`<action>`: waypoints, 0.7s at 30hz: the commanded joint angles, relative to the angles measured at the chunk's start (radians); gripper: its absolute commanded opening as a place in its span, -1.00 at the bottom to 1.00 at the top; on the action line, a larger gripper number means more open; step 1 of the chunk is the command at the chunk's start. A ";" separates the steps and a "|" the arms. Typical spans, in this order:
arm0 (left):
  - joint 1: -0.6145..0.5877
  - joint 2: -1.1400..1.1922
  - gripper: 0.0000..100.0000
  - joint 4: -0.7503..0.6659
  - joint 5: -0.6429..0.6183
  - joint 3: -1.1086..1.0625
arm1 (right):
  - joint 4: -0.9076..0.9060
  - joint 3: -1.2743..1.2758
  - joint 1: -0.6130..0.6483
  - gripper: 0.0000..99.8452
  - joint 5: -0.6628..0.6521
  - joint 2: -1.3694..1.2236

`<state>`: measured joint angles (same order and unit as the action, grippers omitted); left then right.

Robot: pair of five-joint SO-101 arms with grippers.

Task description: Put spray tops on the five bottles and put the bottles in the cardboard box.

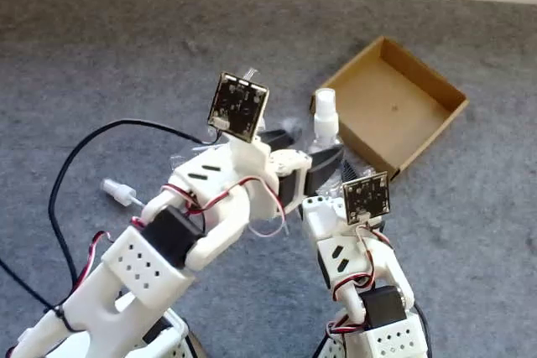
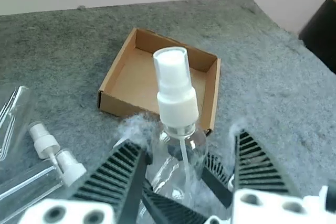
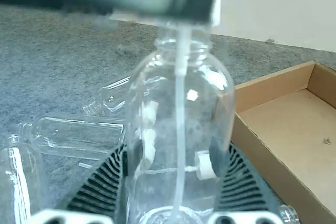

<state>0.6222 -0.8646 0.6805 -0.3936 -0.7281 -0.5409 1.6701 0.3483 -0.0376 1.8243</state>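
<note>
From up high: can make out one clear bottle [image 1: 325,136] held upright above the grey bench [image 1: 470,232], white spray top [image 1: 324,105] already on it. Just left of the cardboard box [image 1: 377,98], not inside it. Also spotting a loose spray top [image 1: 117,191] lying well off to the left. Can't really read either gripper from this angle, too much arm crowding the near side of the bottle.

Left wrist view next: looking straight at that same bottle [image 2: 173,163], with the spray top [image 2: 176,90] seated on the neck and the cardboard box [image 2: 136,77] just past it on the far side. Finding the left gripper [image 2: 186,148] released, jaws spread wide to either side of the bottle with a gap showing on both sides. Also seeing a couple of lying bottles [image 2: 11,109] flat on the bench nearby.

Right wrist view last: got the right gripper [image 3: 176,156] clenched on the bottle [image 3: 178,103], low on the body, ribbed fingers [image 3: 105,187] pressed against both sides. Can follow the thin dip tube running down inside the clear body. More lying bottles [image 3: 79,129] near it, and the cardboard box [image 3: 294,124] just beside it.
</note>
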 commanded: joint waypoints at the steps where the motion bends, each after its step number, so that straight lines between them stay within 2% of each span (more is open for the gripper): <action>1: -0.050 -0.074 -0.56 0.087 0.017 0.005 | -0.005 0.110 -0.010 -0.84 0.002 0.015; 7: -0.116 -0.174 -0.57 0.212 0.017 -0.007 | -0.007 0.110 -0.012 -0.84 0.002 0.015; 11: -0.148 -0.262 -0.57 0.255 0.018 -0.099 | 0.001 0.110 -0.012 -0.84 0.002 0.015; 15: -0.234 -0.367 -0.72 0.247 0.018 -0.228 | 0.073 0.110 -0.013 -0.84 0.002 0.015; 21: -0.271 -0.522 -0.91 0.087 0.017 -0.440 | 0.166 0.107 -0.013 -0.85 0.002 0.015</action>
<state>0.3675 -1.2881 0.8753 -0.3874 -1.0733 -0.4304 1.6701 0.3483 -0.0376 1.8243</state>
